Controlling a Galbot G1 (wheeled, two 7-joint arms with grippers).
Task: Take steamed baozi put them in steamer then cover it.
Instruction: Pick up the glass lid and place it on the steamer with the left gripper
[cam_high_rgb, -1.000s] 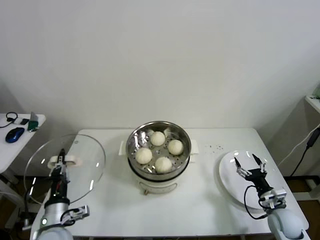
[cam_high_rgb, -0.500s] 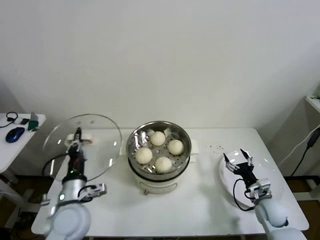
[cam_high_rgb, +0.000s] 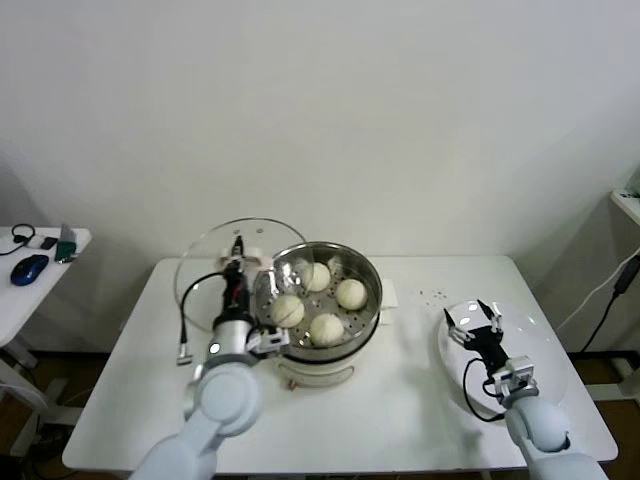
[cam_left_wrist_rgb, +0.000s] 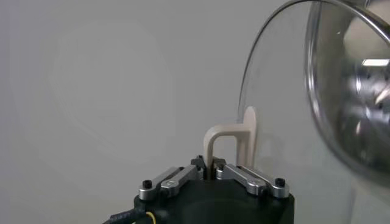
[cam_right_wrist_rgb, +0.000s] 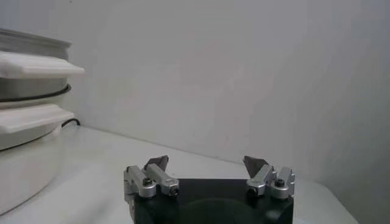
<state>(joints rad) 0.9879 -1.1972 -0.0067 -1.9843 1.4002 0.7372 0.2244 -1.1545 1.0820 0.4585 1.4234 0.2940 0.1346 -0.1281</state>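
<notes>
Four baozi (cam_high_rgb: 318, 300) loaded in steamer (cam_high_rgb: 318, 322). Left gripper (cam_high_rgb: 238, 275) clamped on cover (cam_high_rgb: 225, 262) knob, cover tilted beside pot, not seated. Right gripper (cam_high_rgb: 474, 321) spread wide, empty, over plate (cam_high_rgb: 545, 350).

White surface (cam_high_rgb: 400, 410) bearing the steamer (cam_high_rgb: 318, 320) near its middle, on a white base, and a flat white plate (cam_high_rgb: 540, 345) well apart toward the right edge.

A: The baozi (cam_high_rgb: 350, 293) were all cream-white, and the steamer (cam_high_rgb: 318, 300) was shiny steel with a dotted perforated tray on a white base.

B: Yep, and the cover (cam_high_rgb: 215, 272) was clear glass with a pale beige knob (cam_left_wrist_rgb: 228, 141). White plate (cam_high_rgb: 548, 375), white surface (cam_high_rgb: 400, 400), black-and-silver claws.
</notes>
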